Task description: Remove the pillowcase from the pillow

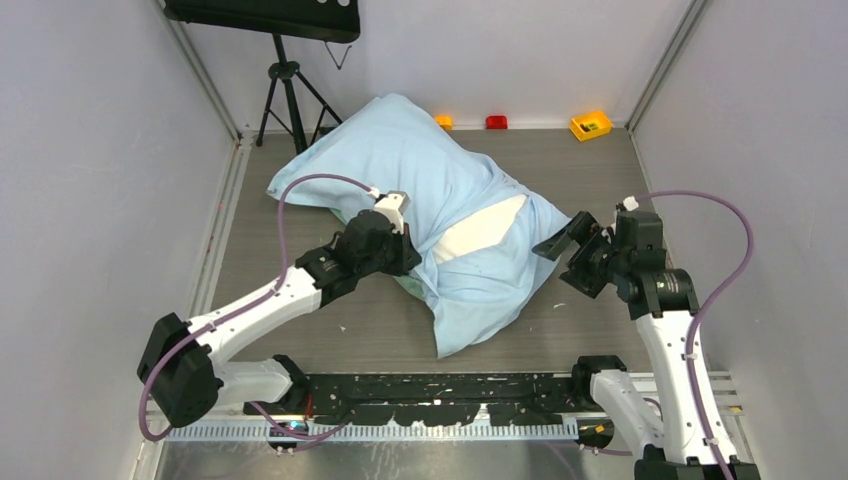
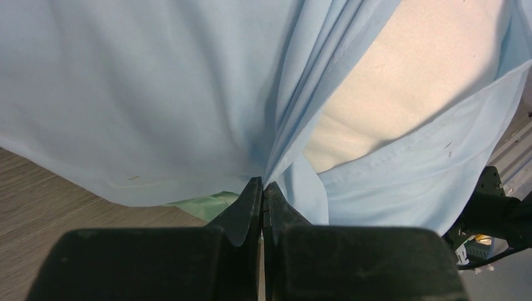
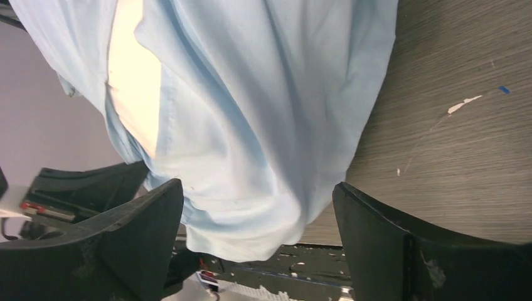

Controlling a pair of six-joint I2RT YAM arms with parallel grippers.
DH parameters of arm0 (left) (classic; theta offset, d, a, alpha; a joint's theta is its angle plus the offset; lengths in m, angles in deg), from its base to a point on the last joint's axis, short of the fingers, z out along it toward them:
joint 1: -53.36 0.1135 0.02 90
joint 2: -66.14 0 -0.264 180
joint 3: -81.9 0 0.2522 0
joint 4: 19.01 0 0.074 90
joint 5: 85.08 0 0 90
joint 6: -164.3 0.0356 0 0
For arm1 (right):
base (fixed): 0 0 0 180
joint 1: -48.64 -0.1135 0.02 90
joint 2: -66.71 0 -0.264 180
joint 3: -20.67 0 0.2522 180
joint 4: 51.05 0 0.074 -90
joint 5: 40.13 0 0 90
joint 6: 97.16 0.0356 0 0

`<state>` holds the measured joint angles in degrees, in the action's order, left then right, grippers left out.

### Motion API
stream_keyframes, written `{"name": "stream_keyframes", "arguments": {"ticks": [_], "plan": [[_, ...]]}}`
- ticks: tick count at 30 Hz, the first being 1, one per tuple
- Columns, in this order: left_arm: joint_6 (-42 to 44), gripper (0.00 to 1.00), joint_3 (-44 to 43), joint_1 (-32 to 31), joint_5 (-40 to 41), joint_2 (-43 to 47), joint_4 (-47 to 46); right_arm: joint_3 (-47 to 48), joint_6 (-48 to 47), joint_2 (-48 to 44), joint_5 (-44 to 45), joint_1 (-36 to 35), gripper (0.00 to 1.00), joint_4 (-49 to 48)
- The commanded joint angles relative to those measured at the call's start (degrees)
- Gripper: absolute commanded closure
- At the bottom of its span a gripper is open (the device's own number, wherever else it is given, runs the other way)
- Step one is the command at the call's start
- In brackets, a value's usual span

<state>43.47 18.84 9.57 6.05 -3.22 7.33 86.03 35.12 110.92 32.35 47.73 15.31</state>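
The light-blue pillowcase (image 1: 420, 170) lies wrinkled across the table's middle with the white pillow (image 1: 482, 230) showing through its open slit. My left gripper (image 1: 408, 252) is shut on a fold of the pillowcase (image 2: 157, 94) at its near-left edge; the folds run together at my left gripper (image 2: 262, 185). A mint-green inner edge (image 2: 202, 204) peeks out beside it, and the pillow (image 2: 401, 81) shows at the upper right. My right gripper (image 1: 560, 245) is open by the pillowcase's right edge. In the right wrist view my right gripper (image 3: 254, 194) is wide apart with the pillowcase (image 3: 251, 113) hanging between the jaws, untouched, and the pillow (image 3: 133, 81) to the left.
A black tripod (image 1: 285, 90) stands at the back left. Small orange (image 1: 444, 122), red (image 1: 496, 122) and yellow (image 1: 590, 125) objects sit along the back wall. A black rail (image 1: 440, 385) runs along the near edge. Grey walls close in both sides.
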Motion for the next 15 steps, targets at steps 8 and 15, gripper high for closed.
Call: {"name": "stream_keyframes", "arguments": {"ticks": [8,15], "plan": [[0.5,1.00,6.7,0.2,-4.3,3.2,-14.8,3.4,9.4,9.3,5.3,-0.2,0.06,-3.5],[1.1,1.00,6.8,0.2,-4.6,3.9,-14.7,2.4,17.3,12.6,18.4,-14.8,0.06,-10.2]]}}
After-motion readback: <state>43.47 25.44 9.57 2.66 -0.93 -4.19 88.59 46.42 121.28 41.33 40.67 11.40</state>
